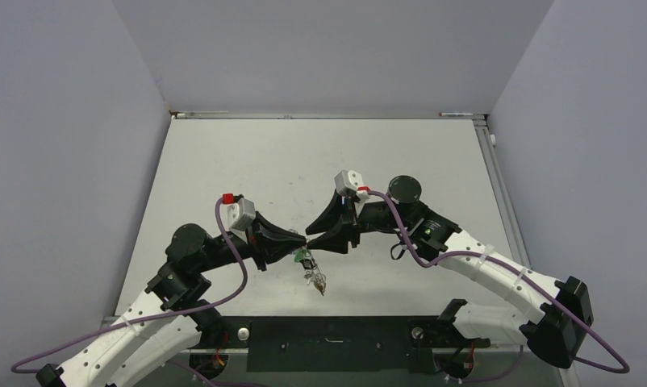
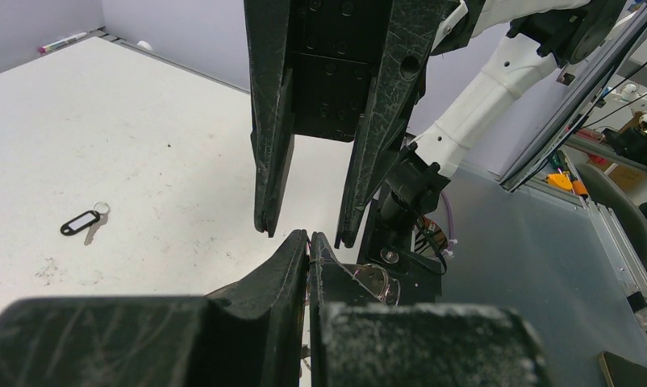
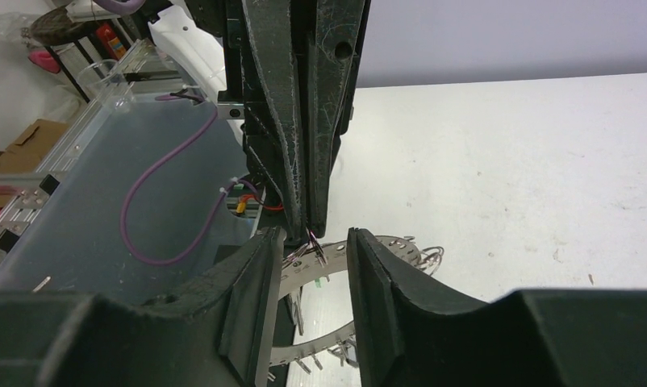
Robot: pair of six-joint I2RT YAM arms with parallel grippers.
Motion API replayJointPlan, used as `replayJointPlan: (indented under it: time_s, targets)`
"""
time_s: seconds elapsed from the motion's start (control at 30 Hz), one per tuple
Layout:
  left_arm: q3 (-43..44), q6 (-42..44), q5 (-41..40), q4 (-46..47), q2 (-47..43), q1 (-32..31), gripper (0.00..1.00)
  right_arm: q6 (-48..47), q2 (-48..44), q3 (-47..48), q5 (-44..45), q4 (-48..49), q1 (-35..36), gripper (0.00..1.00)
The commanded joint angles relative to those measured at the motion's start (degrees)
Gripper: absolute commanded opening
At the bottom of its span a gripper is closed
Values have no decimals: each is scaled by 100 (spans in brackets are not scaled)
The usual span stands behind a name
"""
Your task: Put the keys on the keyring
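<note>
left end effector (image 3: 308, 230) facing right fingers' (image 3: 252, 306) gap

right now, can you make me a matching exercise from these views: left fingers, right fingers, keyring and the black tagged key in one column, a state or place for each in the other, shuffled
Column 1
1. left fingers
2. right fingers
3. keyring
4. black-tagged key

Column 2
a. lying alone on the table
b. spread apart
c. pressed together
d. just below the tips of the shut fingers

Pairs: 1-c, 2-b, 3-d, 4-a
</note>
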Motion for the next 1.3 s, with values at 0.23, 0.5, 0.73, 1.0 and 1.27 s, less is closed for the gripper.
replayJointPlan:
  time_s: [0.23, 0.5, 0.73, 1.0, 1.27]
  targets:
    - [135, -96, -548, 358, 51, -26, 0, -75, -569, 403, 2218, -923, 50, 61]
    - [114, -178, -905, 658, 291, -33, 0, 85, -1316, -197, 2004, -1322, 71, 79]
    - [204, -217, -998, 734, 404, -34, 0, 137, -1566, -678, 1974, -1042, 85, 81]
    - [291, -301, -1170, 732, 420, -34, 0, 88, -1339, -1003, 2019, -789, 171, 81]
    - [313, -329, -1216, 736, 413, -34, 0, 128, -1236, -1284, 2412, -303, 274, 78]
